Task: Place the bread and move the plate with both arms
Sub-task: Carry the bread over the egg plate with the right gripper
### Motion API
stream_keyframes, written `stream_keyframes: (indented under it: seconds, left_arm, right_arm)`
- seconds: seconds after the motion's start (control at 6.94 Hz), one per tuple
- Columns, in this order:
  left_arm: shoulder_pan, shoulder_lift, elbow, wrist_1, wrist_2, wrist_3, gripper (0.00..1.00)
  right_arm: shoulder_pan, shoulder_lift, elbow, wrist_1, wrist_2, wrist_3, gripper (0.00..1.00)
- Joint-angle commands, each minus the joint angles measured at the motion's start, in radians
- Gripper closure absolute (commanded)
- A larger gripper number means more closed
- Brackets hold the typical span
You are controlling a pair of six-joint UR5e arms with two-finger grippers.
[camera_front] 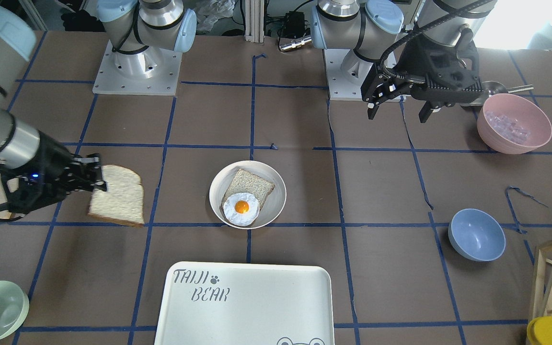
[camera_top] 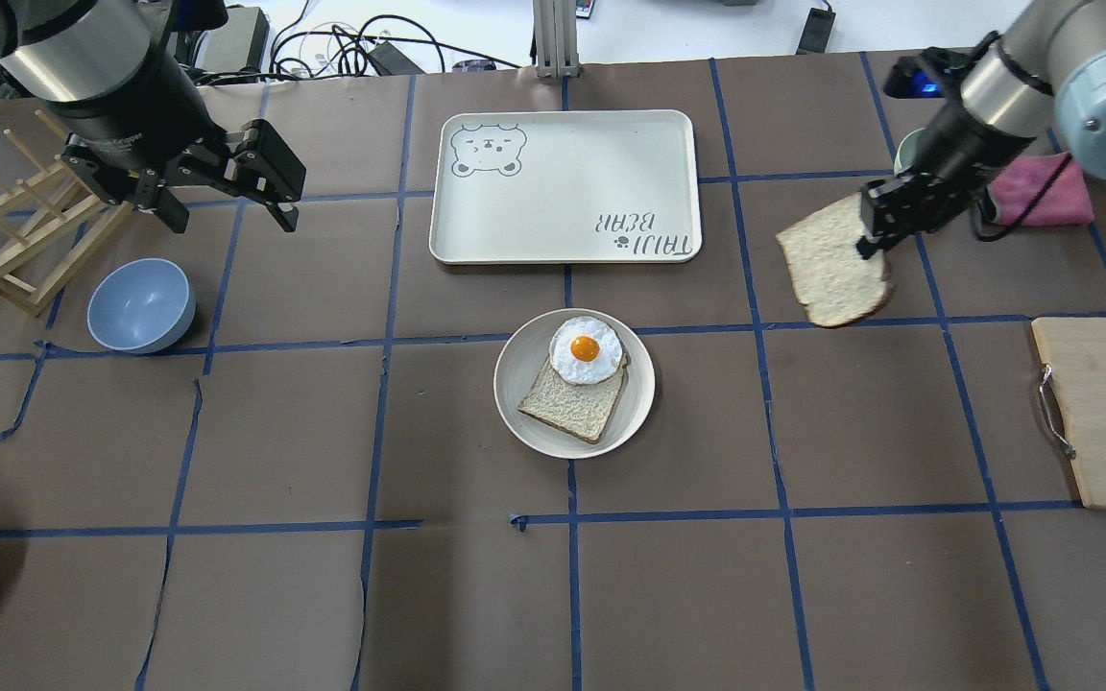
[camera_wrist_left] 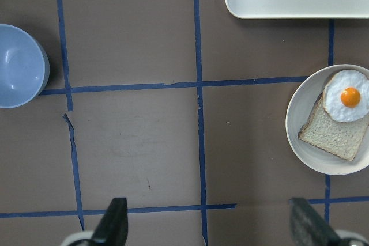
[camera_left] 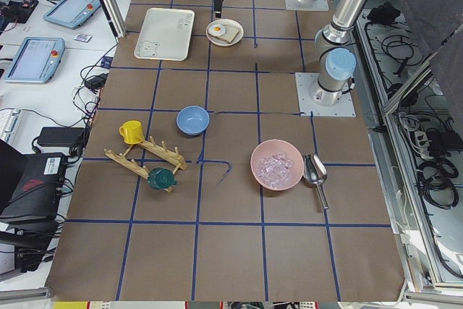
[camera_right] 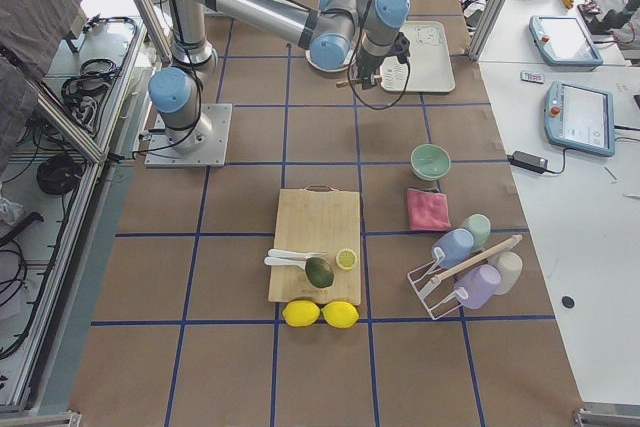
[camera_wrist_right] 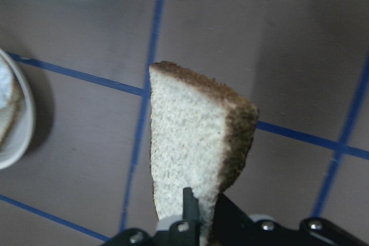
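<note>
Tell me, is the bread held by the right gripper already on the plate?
No, the bread hangs in the right gripper, well apart from the plate, which holds another slice and a fried egg.

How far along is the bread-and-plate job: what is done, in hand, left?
Done: the bread is lifted, clamped in the right jaws. In hand: it hangs apart from the plate, which holds a smaller slice and fried egg. Left: set it on the plate, then move the plate with both arms; the left jaws hang open, away from it.
</note>
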Motion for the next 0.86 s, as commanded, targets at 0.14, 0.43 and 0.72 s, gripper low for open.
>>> stream_keyframes:
  seconds: [0.14, 0.43, 0.72]
  left_arm:
    - [0.0, 0.002, 0.0, -0.002, 0.002, -0.002, 0.0]
    - [0.0, 0.002, -0.002, 0.0, 0.005, -0.002, 0.0]
    - [0.0, 0.002, -0.003, 0.0, 0.003, -0.002, 0.0]
  right_arm:
    - [0.204, 0.016, 0.141, -0.256, 0.278, 0.334, 1.0]
    - [0.276, 0.022, 0.4, -0.783, 0.275, 0.653, 1.0]
    - [0.296, 0.027, 0.441, -0.827, 0.274, 0.693, 1.0]
